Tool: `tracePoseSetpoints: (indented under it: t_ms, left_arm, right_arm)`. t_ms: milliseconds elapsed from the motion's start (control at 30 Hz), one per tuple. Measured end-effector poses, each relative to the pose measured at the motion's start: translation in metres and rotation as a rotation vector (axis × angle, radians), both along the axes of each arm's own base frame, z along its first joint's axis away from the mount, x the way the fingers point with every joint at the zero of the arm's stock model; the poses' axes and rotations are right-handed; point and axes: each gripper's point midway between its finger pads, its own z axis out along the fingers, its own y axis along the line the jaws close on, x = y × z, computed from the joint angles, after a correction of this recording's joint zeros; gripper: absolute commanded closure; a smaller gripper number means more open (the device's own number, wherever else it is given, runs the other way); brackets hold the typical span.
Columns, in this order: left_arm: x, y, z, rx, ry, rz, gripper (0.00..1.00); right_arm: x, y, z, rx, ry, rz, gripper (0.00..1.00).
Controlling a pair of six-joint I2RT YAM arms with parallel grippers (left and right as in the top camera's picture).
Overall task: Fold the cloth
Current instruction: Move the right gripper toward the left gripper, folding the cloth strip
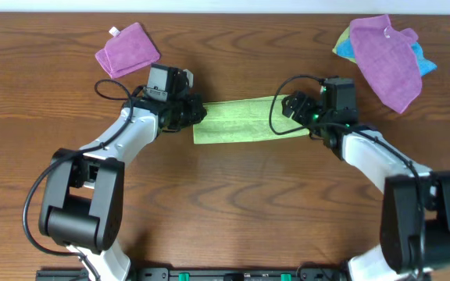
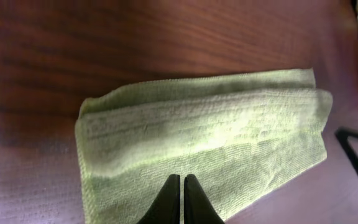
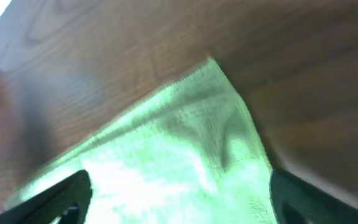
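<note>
No writing is readable (the white tag (image 1: 114, 32) on a purple cloth (image 1: 129, 51) is too small).

Wood table (image 1: 241, 195): green cloth (image 1: 237, 121) (folded strip), purple cloths (image 1: 127, 48).

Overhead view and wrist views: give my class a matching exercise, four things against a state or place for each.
Things:
1. cloth
2. left gripper
3. right gripper
4. blue cloth

States or places:
a. fingers wide apart
b. folded into a long strip
c. partly under a purple cloth
d. fingers closed together

Pairs: 1-b, 2-d, 3-a, 4-c.
</note>
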Motion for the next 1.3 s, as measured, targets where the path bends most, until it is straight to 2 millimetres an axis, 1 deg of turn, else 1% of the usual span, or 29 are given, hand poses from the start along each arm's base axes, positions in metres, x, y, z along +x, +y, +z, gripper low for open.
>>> tracePoseSetpoints:
  t_ms: [67, 133, 167, 233, 300, 367, 433, 500, 733, 867, 1000, 1133, 1267, 1300]
  left_arm:
    - [0.003, -0.004, 0.002, 0.006, -0.025, -0.003, 0.95]
    - [0.005, -0.008, 0.002, 0.013, -0.045, -0.007, 0.94]
    - [0.005, -0.011, 0.001, 0.017, -0.048, -0.011, 0.94]
    - [0.004, -0.013, -0.007, 0.023, -0.035, -0.017, 0.94]
    - [0.002, -0.013, -0.022, 0.035, -0.002, -0.017, 0.95]
    - [-0.001, -0.011, -0.038, 0.05, 0.034, -0.016, 0.94]
    - [-0.003, -0.01, -0.05, 0.061, 0.057, -0.014, 0.94]
    - [-0.002, -0.01, -0.056, 0.064, 0.061, -0.013, 0.94]
    - [0.0, -0.009, -0.056, 0.069, 0.052, -0.008, 0.95]
    - [0.0, -0.008, -0.056, 0.072, 0.052, -0.006, 0.95]
    - [0.001, -0.007, -0.056, 0.071, 0.051, -0.002, 0.94]
    - [0.001, -0.006, -0.056, 0.072, 0.051, 0.0, 0.94]
    - [0.002, -0.005, -0.056, 0.072, 0.053, 0.002, 0.94]
    - [0.002, -0.005, -0.056, 0.072, 0.054, 0.002, 0.94]
  right_arm:
    - [-0.011, -0.001, 0.0, -0.004, 0.04, -0.001, 0.02]
    - [-0.024, -0.002, -0.001, -0.004, 0.093, -0.004, 0.01]
    - [-0.027, -0.003, -0.002, -0.005, 0.108, -0.005, 0.01]
    - [-0.035, -0.004, -0.006, -0.006, 0.149, -0.012, 0.01]
    - [-0.043, -0.005, -0.01, -0.006, 0.185, -0.018, 0.01]
    - [-0.044, -0.005, -0.011, -0.004, 0.194, -0.023, 0.01]
    - [-0.044, -0.005, -0.012, -0.003, 0.194, -0.024, 0.01]
    - [-0.045, -0.005, -0.013, -0.002, 0.196, -0.025, 0.01]
    - [-0.041, -0.004, -0.016, 0.01, 0.149, -0.033, 0.02]
    - [-0.04, -0.004, -0.021, 0.032, 0.125, -0.057, 0.06]
    - [-0.038, -0.004, -0.026, 0.05, 0.109, -0.077, 0.13]
    - [-0.03, -0.003, -0.031, 0.065, 0.082, -0.088, 0.19]
    - [-0.017, 0.005, -0.033, 0.079, 0.031, -0.079, 0.21]
    - [-0.013, 0.008, -0.033, 0.082, 0.016, -0.075, 0.23]
